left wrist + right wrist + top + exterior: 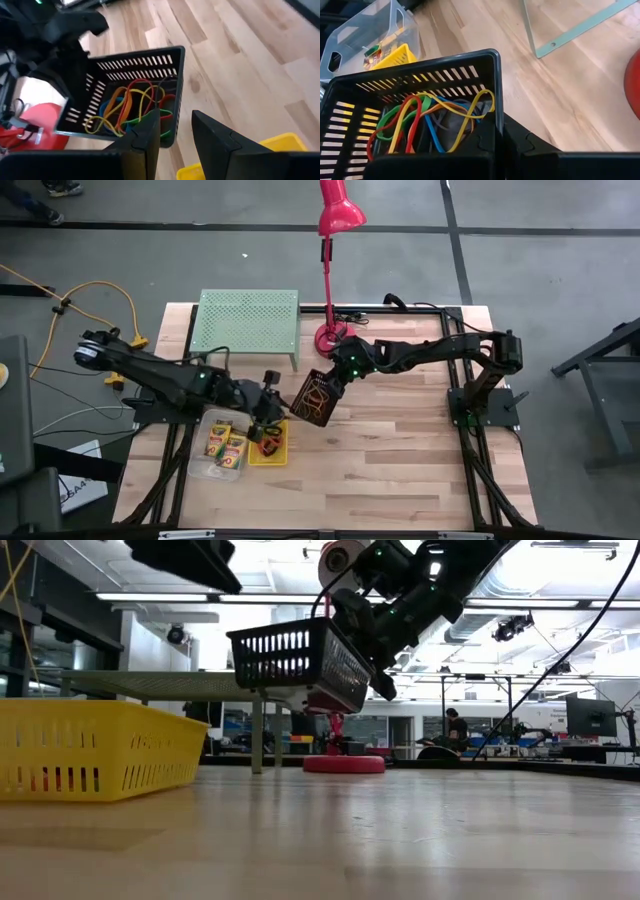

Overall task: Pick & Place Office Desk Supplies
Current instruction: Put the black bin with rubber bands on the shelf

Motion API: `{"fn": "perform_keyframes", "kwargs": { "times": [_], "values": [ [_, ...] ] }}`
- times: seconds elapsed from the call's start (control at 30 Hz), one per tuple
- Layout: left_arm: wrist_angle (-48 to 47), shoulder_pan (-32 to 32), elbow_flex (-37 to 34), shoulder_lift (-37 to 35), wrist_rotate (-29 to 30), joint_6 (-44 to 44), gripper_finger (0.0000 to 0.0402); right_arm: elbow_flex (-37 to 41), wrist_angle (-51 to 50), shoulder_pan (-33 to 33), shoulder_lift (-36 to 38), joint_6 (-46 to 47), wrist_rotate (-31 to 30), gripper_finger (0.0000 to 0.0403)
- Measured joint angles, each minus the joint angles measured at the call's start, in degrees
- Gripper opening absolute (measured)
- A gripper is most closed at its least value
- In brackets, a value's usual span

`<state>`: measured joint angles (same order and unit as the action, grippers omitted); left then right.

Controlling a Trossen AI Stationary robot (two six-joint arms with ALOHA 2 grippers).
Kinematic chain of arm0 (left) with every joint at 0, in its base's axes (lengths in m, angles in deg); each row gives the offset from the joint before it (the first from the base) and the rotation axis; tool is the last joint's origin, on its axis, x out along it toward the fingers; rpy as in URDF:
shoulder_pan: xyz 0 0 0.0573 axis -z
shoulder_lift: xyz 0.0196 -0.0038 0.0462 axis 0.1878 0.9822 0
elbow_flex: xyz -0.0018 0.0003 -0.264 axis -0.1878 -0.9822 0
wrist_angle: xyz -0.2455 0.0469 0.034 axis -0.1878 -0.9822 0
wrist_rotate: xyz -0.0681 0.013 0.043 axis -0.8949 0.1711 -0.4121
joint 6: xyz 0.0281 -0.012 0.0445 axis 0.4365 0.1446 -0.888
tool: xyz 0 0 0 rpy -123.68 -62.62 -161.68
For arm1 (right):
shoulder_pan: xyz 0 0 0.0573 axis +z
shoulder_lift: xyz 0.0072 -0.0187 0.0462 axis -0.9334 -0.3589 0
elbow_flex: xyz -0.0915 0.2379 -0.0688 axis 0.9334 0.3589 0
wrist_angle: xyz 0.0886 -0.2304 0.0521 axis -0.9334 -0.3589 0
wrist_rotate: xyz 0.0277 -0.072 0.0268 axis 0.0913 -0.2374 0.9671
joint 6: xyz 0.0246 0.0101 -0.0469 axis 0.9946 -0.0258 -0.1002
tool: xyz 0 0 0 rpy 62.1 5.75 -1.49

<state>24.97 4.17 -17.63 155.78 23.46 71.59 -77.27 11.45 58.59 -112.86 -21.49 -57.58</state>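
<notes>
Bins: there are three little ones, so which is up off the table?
The black mesh bin with coloured loops, held tilted in the air by the right arm's fingers. The yellow bin and clear bin sit on the table.

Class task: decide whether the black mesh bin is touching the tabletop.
Apart. The low view shows the black mesh bin held up by the right gripper, with open space between its underside and the tabletop.

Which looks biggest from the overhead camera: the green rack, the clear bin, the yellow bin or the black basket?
1. Green rack.
2. Clear bin.
3. Black basket and yellow bin look alike; the basket hangs tilted in the right gripper, nearer the camera, so unranked.
</notes>
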Motion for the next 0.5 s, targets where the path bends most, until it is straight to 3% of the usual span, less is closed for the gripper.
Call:
{"fn": "perform_keyframes", "kwargs": {
  "times": [0.5],
  "values": [
    [-4.28, -1.61, 8.17, 14.21, -2.96, -0.95, 0.0107, 0.00, 0.20, 0.00, -0.02, -0.09, -0.09, 0.0003]
  ]
}}
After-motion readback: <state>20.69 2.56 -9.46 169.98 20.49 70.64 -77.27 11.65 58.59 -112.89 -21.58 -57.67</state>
